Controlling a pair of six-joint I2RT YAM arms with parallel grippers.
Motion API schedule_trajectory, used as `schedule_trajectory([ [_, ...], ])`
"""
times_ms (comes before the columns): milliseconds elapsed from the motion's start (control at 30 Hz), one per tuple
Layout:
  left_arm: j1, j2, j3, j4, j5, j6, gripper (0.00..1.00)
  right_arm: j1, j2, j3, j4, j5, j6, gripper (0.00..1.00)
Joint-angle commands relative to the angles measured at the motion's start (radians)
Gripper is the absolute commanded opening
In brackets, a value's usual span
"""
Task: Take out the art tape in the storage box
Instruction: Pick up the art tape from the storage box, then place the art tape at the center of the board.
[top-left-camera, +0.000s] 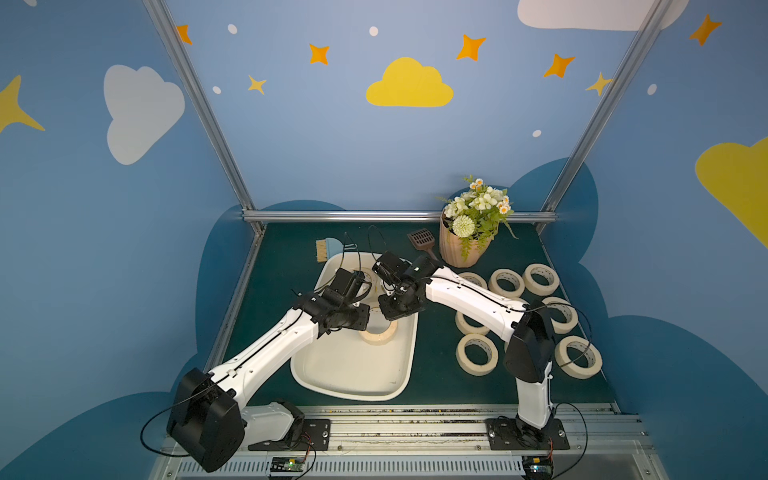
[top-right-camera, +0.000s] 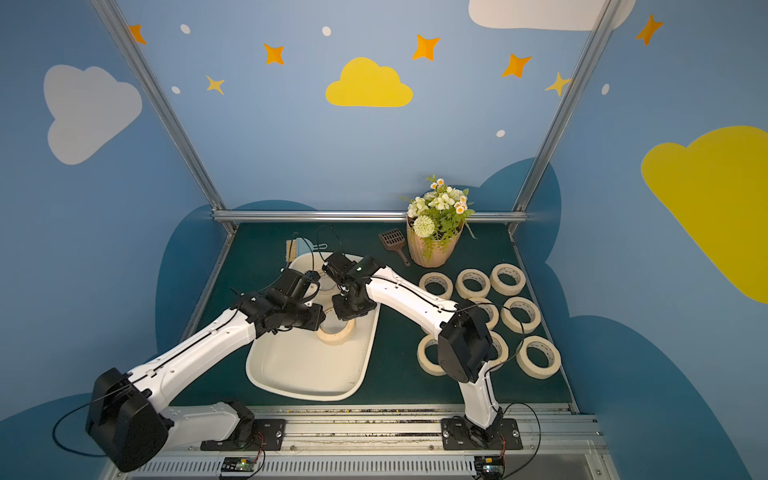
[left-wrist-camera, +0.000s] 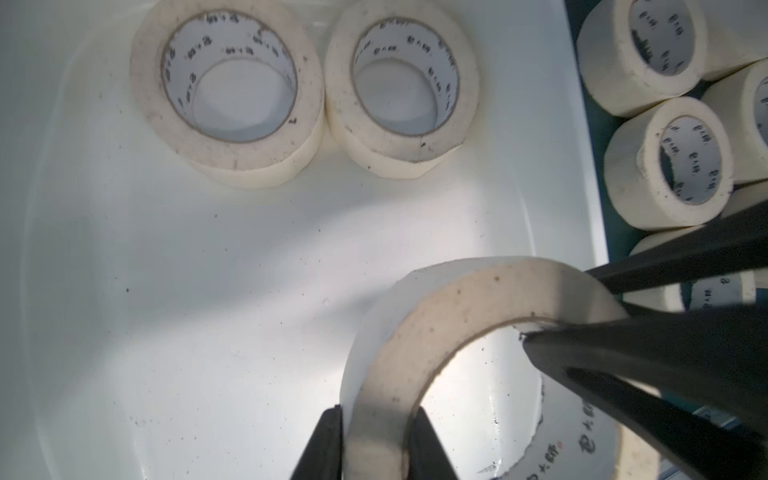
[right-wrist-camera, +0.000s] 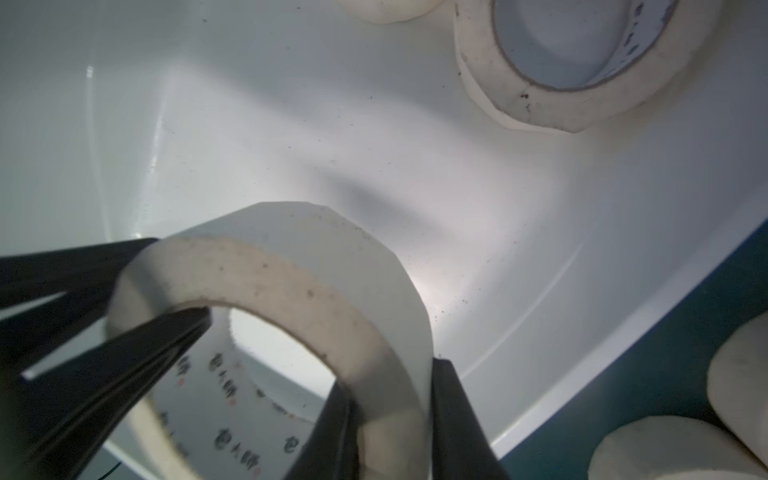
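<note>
Cream-beige and thick-walled, the roll (top-left-camera: 380, 334) sat near the middle of the box (top-left-camera: 353, 395), under both wrists in a top view. Both arms had hold of this one ring.

The left gripper (left-wrist-camera: 376, 411) straddled its wall, one of its fingers (left-wrist-camera: 324, 449) outside and one inside the core. They were closed down to the wall's thickness and pressed on both faces. The right gripper (right-wrist-camera: 390, 374) clamped the wall at another spot in the same way, its fingers (right-wrist-camera: 457, 424) drawn in tight on the tape. In each wrist view the other arm's black fingers reached in from the side.

The roll stood tilted against the white box floor. Whether it touched the floor or hung just above it could not be told.

Two more rolls (left-wrist-camera: 149, 104) lay flat side by side in the box, apart from the held one. Outside, on the dark green mat (top-left-camera: 436, 374), the other rolls (top-left-camera: 477, 370) lay flat in a loose cluster to the robot's right of the box. Beyond them stood a flower pot (top-left-camera: 459, 249).
</note>
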Motion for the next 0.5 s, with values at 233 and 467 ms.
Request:
schedule_trajectory([
  [233,0.003,-0.138,-0.079,0.138,0.083,0.016,1.0,-0.098,-0.166,-0.056,-0.039,0.1,0.034,0.0],
  [467,0.076,-0.062,-0.081,0.177,0.091,0.029,1.0,-0.241,-0.495,-0.301,-0.086,0.272,0.057,0.0],
])
